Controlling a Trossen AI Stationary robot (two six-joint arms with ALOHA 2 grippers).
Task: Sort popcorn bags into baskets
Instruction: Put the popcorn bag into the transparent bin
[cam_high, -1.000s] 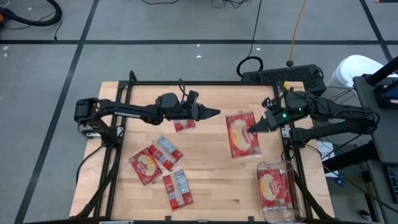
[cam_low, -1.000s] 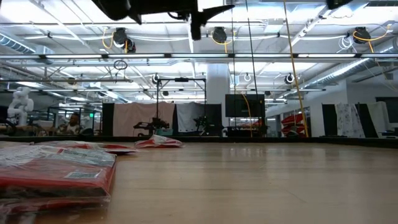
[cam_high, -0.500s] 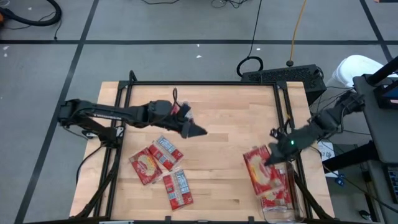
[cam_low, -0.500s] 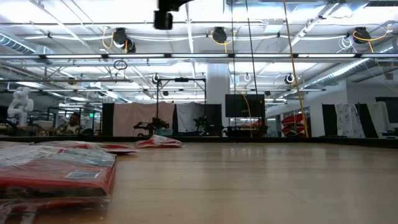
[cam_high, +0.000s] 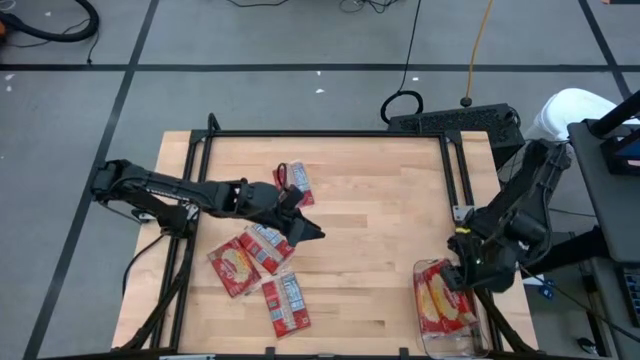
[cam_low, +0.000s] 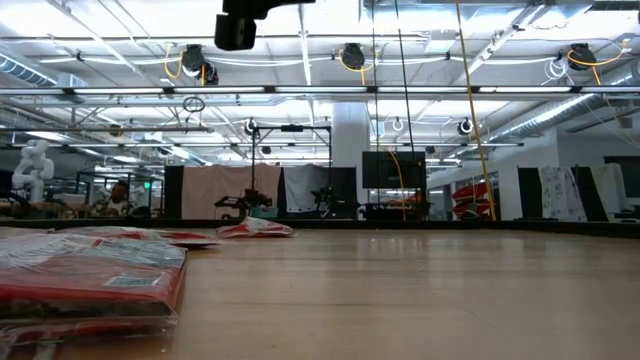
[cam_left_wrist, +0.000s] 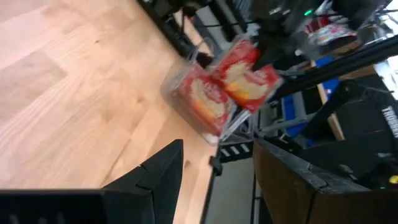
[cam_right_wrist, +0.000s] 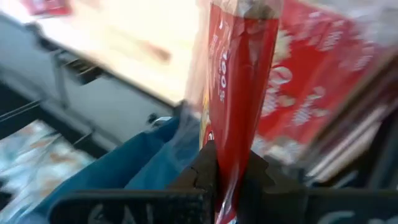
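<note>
Right tool (cam_high: 462, 272) carried bag (cam_high: 440, 296) binward.

A: Where did the popcorn bags lie?

B: Three red bags (cam_high: 262, 270) lay clustered flat at the table's left, a fourth (cam_high: 295, 180) apart beyond them.

A: And the basket?

B: The clear bin (cam_high: 452, 309) at the right corner held one bag (cam_high: 437, 300); another bag (cam_right_wrist: 236, 81) stood edge-up above it.
</note>
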